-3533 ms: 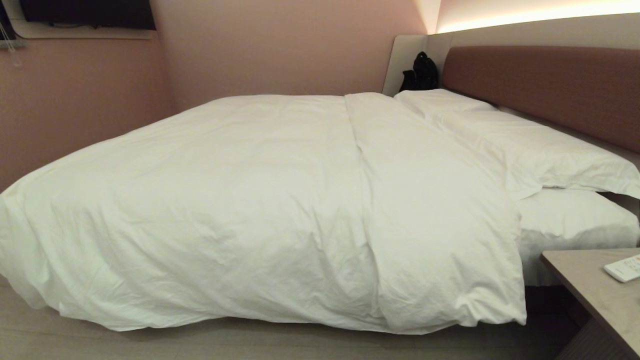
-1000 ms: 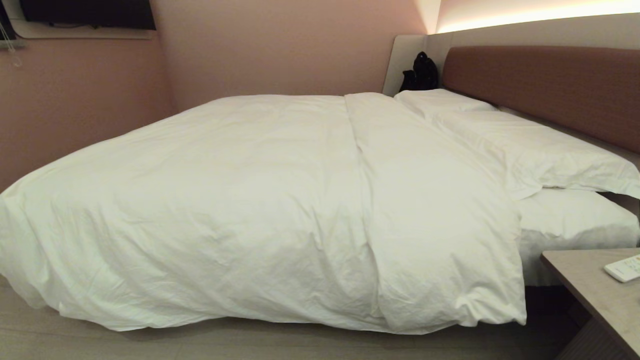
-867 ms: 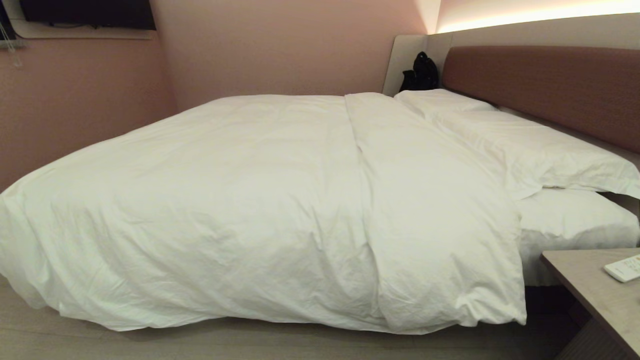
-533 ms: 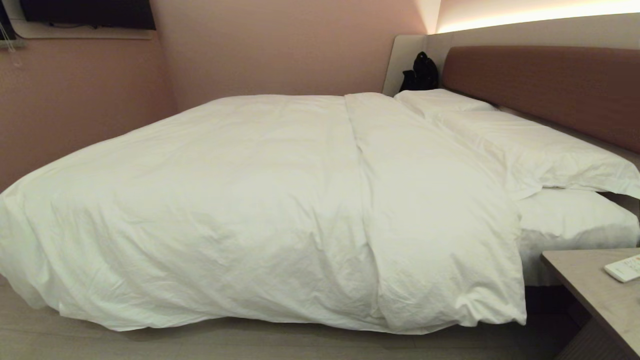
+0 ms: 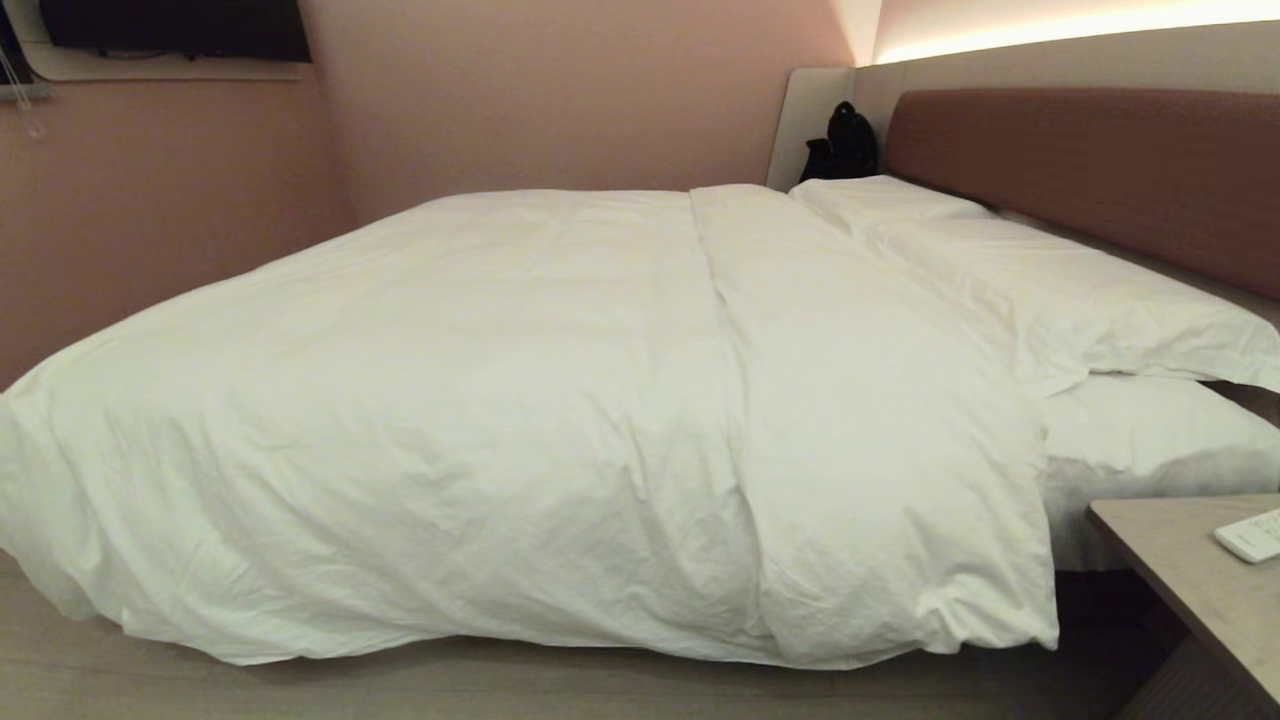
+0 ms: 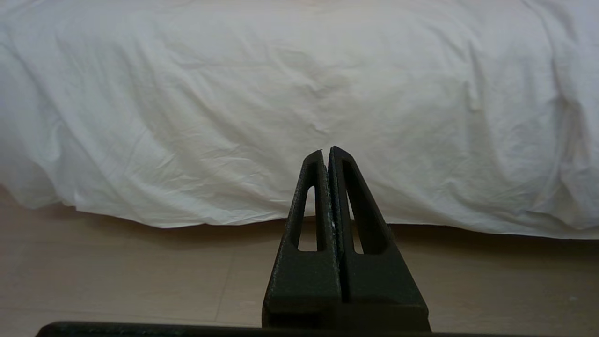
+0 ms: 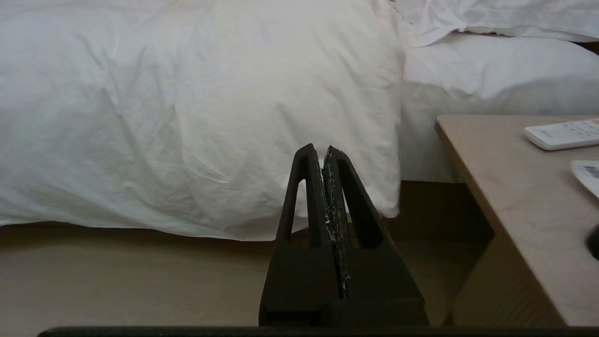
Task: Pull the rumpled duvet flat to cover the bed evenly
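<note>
While the duvet (image 5: 520,400) drapes over the bed (image 5: 1150,440), my left pincer (image 6: 326,152) and right pincer (image 7: 320,150) hang closed, empty, apart from it.

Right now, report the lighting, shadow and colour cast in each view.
Head view: a bright strip glows above the headboard, the walls look pinkish, and the duvet looks faintly green. Left wrist view: even light, dark shadow under the duvet's hem. Right wrist view: deep shadow between duvet and bedside table.
</note>
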Motion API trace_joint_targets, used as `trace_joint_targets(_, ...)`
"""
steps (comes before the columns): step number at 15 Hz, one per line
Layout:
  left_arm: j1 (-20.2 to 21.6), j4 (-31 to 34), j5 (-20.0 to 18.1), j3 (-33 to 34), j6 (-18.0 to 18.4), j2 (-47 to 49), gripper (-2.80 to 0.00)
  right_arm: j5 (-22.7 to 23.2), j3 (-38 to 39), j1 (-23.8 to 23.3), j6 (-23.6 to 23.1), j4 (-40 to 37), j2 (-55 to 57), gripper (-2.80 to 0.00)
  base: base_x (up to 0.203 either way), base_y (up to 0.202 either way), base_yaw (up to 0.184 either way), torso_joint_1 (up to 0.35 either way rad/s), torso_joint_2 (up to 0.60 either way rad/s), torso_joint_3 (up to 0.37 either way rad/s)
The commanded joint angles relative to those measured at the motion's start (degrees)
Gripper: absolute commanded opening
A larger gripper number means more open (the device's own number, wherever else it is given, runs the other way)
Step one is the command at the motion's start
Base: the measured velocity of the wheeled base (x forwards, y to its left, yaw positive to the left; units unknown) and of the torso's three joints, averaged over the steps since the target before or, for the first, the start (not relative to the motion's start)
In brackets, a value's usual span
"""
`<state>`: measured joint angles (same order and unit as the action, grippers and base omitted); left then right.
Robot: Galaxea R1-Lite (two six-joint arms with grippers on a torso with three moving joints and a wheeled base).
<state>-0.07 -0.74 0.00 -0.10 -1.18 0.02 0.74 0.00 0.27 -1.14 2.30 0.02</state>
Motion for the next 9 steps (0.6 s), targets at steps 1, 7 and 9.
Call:
trace_joint_targets(1,-0.01,-0.05,0.00,0.01,-0.05,-0.02,-2.80,0.05,0.00,0.00,0.00,0.07,-0.02,-2.80,0.000,0.164,-0.001,0.002,0.00,-0.002)
trace_joint_targets(7,-0.01,-0.04,0.00,0.01,-0.05,-0.02,-2.80,0.05,0.00,0.00,-0.02,0.07,-0.02,-2.80,0.000,0.199,-0.001,0.000,0.00,0.003)
trace_joint_targets(9,-0.01,-0.05,0.00,0.01,-0.05,-0.02,-2.80,0.05,0.00,0.00,0.00,0.07,-0.02,-2.80,0.000,0.194,0.000,0.002,0.00,0.003)
